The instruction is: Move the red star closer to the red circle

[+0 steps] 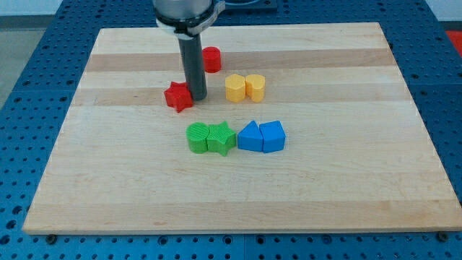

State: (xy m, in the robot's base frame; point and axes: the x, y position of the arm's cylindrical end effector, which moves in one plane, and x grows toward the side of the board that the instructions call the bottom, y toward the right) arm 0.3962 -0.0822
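The red star (pixel 177 96) lies on the wooden board, left of centre in the view's upper half. The red circle (pixel 211 59) sits above and to the right of it, partly hidden behind the dark rod. My tip (pixel 198 97) rests on the board right against the red star's right side, between the star and the yellow blocks. The rod rises straight up toward the view's top.
Two yellow blocks (pixel 245 87) sit side by side right of my tip. A green round block (pixel 197 137) and a green star (pixel 222 138) touch below. Two blue blocks (pixel 261 136) sit to their right. The board's edge (pixel 231 230) borders a blue perforated table.
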